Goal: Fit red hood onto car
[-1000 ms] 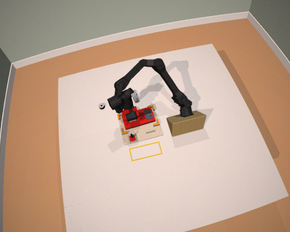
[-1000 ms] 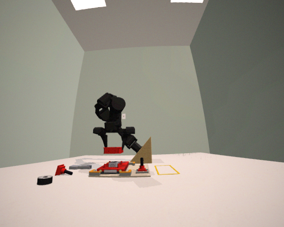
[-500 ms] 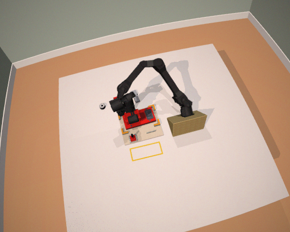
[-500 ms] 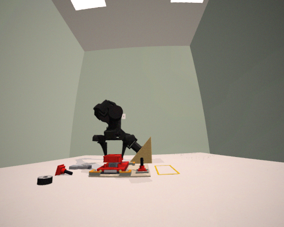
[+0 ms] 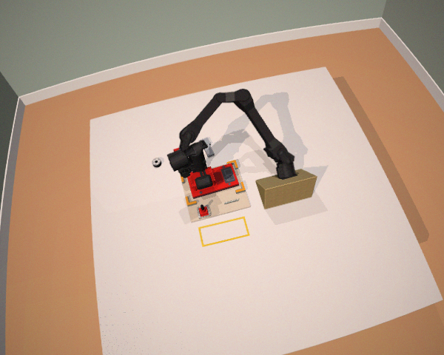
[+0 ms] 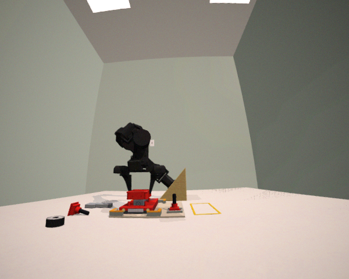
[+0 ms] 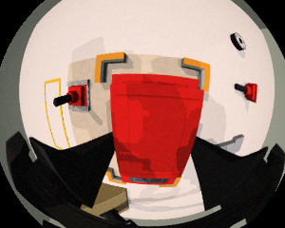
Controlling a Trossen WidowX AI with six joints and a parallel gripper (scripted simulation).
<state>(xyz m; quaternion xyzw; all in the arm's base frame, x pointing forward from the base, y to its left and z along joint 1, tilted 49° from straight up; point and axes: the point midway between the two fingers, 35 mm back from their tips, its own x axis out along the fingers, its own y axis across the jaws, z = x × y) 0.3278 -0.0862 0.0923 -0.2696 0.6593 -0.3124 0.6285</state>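
Note:
The red hood (image 6: 138, 194) (image 7: 154, 128) is level between the fingers, over one end of the car. My gripper (image 6: 140, 190) (image 7: 154, 139) points down and is shut on the hood, with one finger on each side. The red chassis (image 5: 219, 188) (image 6: 153, 203) sits in the beige jig (image 5: 214, 210) (image 7: 97, 123) between orange corner brackets. In the exterior view the grey engine block (image 6: 138, 202) shows below the hood's lower edge, and that edge stands above the deck. The pegs and corner holes are hidden, so their alignment cannot be told.
A red piece with an upright black stick (image 5: 203, 211) (image 6: 174, 206) (image 7: 77, 96) stands on the jig. A black wheel (image 5: 157, 162) (image 6: 54, 221) (image 7: 237, 42), a tipped red piece (image 6: 74, 208) (image 7: 252, 92) and a grey part (image 5: 209, 148) (image 6: 99, 205) lie beyond it. A wooden wedge (image 5: 287, 191) (image 6: 179, 192) stands at the arm's base.

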